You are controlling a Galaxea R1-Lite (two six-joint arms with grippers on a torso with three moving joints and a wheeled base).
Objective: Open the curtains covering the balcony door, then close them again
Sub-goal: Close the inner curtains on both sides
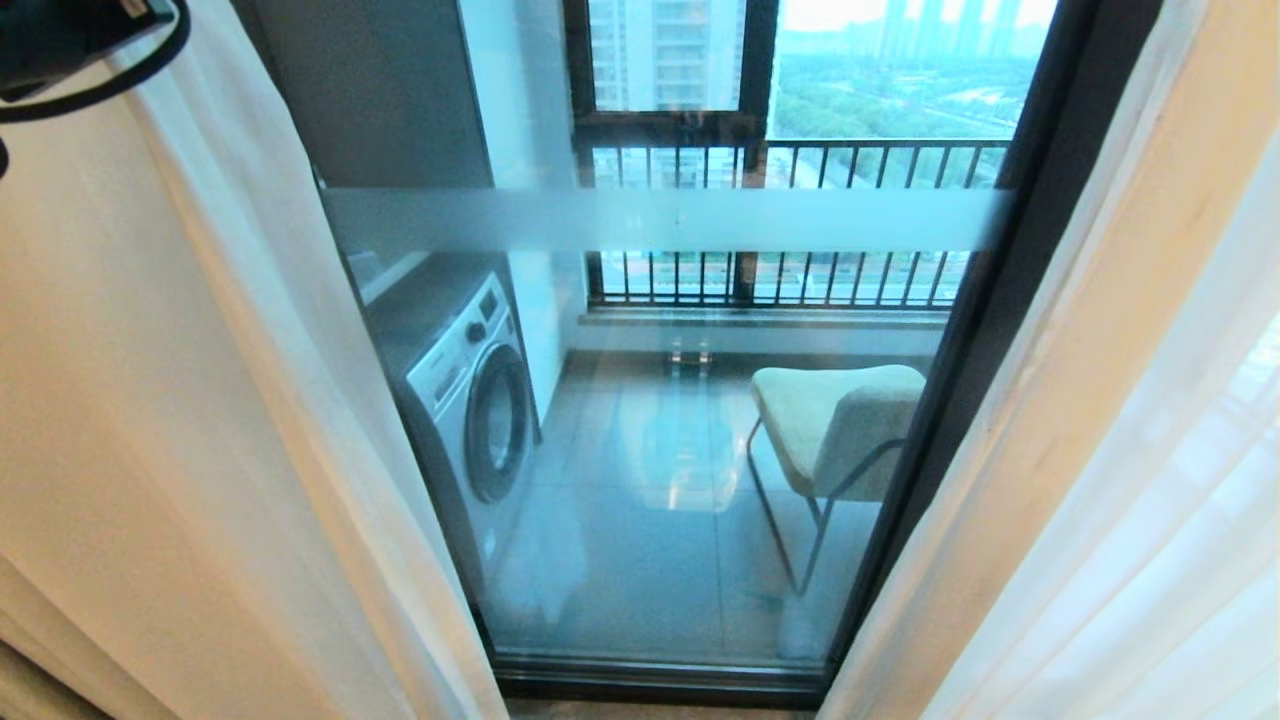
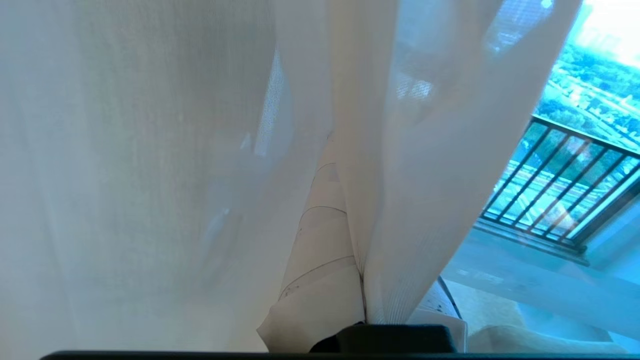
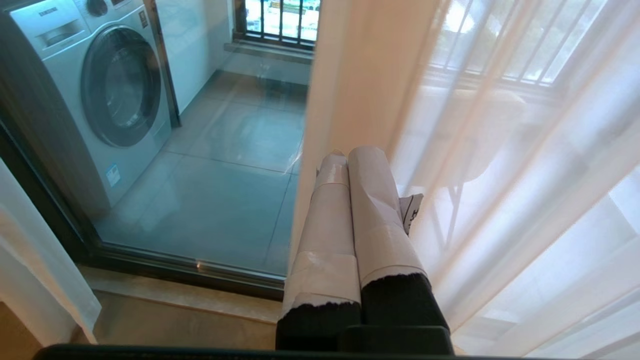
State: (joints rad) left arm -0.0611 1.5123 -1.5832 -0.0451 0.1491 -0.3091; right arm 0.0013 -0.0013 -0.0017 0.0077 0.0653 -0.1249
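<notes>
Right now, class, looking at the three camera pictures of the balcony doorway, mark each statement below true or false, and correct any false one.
1. The curtains are parted, leaving the balcony door glass uncovered in the middle. True.
2. The left gripper is shut on the sheer curtain fabric. True.
3. The right gripper stands wide open. False: its taped fingers are pressed together, holding nothing.
4. A washing machine stands behind the glass on the robot's right. False: it is on the left; a chair is on the right.
5. A frosted band runs across the glass. True.
</notes>
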